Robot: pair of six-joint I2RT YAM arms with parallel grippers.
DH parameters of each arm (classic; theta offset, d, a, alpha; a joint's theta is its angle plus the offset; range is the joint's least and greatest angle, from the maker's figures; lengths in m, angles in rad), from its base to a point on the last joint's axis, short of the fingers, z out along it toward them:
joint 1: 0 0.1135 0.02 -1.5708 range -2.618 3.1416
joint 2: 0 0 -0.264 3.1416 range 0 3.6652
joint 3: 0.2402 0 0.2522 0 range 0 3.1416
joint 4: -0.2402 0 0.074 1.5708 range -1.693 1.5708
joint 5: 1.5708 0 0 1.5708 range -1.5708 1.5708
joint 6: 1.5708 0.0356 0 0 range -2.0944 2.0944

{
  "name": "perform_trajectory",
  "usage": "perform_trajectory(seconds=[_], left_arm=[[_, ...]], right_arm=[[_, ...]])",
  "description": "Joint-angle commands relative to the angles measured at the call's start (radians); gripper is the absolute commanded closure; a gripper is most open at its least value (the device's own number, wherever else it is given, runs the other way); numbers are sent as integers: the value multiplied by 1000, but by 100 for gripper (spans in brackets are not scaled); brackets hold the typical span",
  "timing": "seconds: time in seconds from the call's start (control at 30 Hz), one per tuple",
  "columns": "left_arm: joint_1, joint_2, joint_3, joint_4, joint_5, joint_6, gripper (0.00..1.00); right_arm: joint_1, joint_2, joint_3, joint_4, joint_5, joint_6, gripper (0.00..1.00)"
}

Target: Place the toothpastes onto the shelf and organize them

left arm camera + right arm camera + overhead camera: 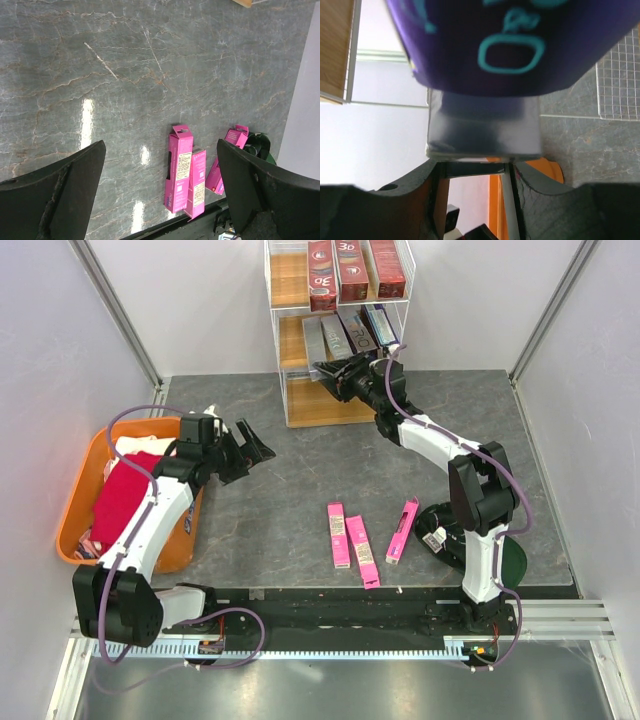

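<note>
- Right pincer (328,372) clamps a purple-and-grey toothpaste box (485,132) at the middle tier of the shelf (312,406), likely slotting it beside others.
- Left pincer (254,444) gapes empty over the surface (300,490), near three pink toothpastes (339,536).

An orange plastic tub (72,512) stands at the left edge of the grey, marble-veined table (300,475), close to the white wall panel (60,360), with a red cloth (122,495) heaped in it and something pale (133,445) at its far end.
</note>
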Motion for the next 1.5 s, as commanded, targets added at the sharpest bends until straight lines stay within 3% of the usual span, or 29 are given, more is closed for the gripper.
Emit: perform_trajectory(seconds=[0.0, 0.17, 0.6, 0.7, 0.8, 1.0, 1.2, 1.47], left_arm=[[6, -29, -4, 9, -15, 31, 0], [6, -40, -8, 11, -15, 26, 0], [6, -69, -25, 11, -12, 22, 0], [6, -72, -28, 11, -11, 19, 0], [6, -77, -33, 11, -8, 20, 0], [6, -75, -34, 9, 2, 25, 0], [6, -80, -41, 15, 23, 35, 0], [-23, -75, -82, 54, 62, 20, 0]], right_arm=[[-23, -4, 29, -13, 105, 49, 91], [-25, -27, -22, 28, 182, 105, 90], [-25, 27, 55, 14, 260, 152, 85], [-25, 37, 67, 11, 256, 145, 79], [-23, 34, 64, 11, 243, 118, 44], [-28, -4, 26, 48, 131, 60, 2], [-32, -84, -31, 53, 64, 10, 2], [-32, -281, -292, 2, 15, -100, 2]])
